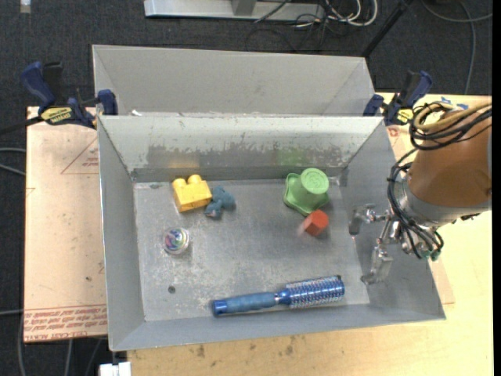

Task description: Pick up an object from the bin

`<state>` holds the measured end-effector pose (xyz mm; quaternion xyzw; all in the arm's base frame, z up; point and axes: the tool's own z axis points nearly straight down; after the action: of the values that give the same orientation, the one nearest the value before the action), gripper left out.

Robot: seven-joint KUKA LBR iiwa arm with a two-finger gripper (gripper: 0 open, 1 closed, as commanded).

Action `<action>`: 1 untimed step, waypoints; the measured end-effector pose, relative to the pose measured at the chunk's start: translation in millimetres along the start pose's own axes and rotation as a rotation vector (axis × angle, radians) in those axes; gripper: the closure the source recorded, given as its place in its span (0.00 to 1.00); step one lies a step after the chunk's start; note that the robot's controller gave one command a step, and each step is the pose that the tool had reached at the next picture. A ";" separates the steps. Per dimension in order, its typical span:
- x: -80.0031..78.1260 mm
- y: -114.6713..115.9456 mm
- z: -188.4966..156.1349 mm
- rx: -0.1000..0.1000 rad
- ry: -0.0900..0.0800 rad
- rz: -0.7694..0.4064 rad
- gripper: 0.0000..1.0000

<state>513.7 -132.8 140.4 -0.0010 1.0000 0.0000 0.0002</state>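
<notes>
Gripper (365,249) sits low at the right end of the bin (235,261), close to the right wall. The two metal fingers (379,263) stand apart, jaws spread wide. Nothing lies between them, only bare grey floor. No contact with any object can be seen.

Nearest things:
- Small orange-red block (315,222), left of the upper finger, near but clear of it.
- Blue hairbrush (278,297), lying flat along the front wall. Its bristle head points right and ends just short of the lower finger; the handle points left.

No object is singled out. The block and the brush head lie about equally near the gripper.

Further left:
- Green cup (307,190) at the back, right of centre, touching or all but touching the block's upper edge. Cannot tell whether it lies on its side or mouth down.
- Yellow toy brick (191,192) at back left.
- Small blue figure (221,202) just beside the brick, on its right. Shape hard to make out.
- Small round clear piece with coloured flecks (176,240), alone at left, well apart from the brush.

Objects are scattered, not heaped. The orange-brown wrist cover (454,171) and a cable bundle hang above the bin's right rim, hiding part of that rim.
</notes>
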 end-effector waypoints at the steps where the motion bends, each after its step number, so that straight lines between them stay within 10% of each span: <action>1: 18.5 78.7 63.2 -0.004 0.003 -0.152 0.00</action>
<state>495.1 -54.1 77.2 -0.0772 0.9970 0.0020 -0.0012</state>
